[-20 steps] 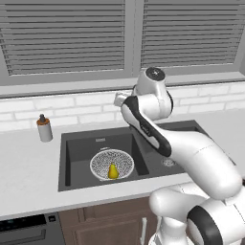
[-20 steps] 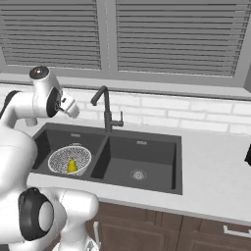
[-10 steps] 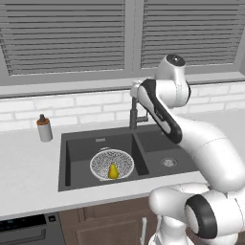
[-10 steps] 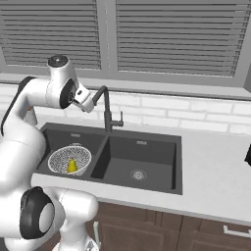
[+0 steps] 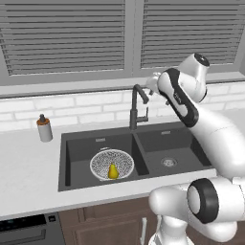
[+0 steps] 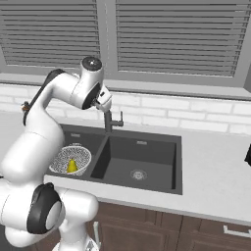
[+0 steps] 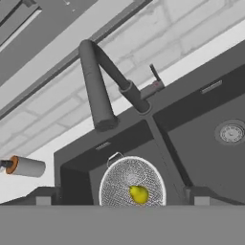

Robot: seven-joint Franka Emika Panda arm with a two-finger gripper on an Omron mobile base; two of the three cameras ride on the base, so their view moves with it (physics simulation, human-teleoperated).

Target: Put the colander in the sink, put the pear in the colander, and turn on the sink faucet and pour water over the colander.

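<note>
The colander (image 5: pixel 111 164) sits in the left basin of the dark sink (image 5: pixel 186 146), with the yellow pear (image 5: pixel 113 171) upright inside it. The sink faucet (image 5: pixel 136 107) stands behind the divider, its spout turned straight forward; no water shows. My gripper (image 5: pixel 153 86) hovers open just right of the faucet's top bend, holding nothing. From the right, the gripper (image 6: pixel 105 100) is above the faucet (image 6: pixel 109 120), with colander (image 6: pixel 71 158) and pear (image 6: pixel 72 165) below. The hand view looks down on faucet (image 7: pixel 100 86), its side lever (image 7: pixel 154 74), colander (image 7: pixel 132 182) and pear (image 7: pixel 139 194); fingertips (image 7: pixel 43 197) stand wide apart.
A soap bottle (image 5: pixel 44 128) stands on the counter left of the sink, and it appears again in the hand view (image 7: pixel 26 166). The right basin holds only its drain (image 5: pixel 168 161). Window blinds and sill run close behind the faucet. A dark object (image 6: pixel 248 154) sits at the counter's far right.
The arm has swung to the right, carrying the open hand from left of the faucet across to its top. Colander, pear and faucet have not moved.
</note>
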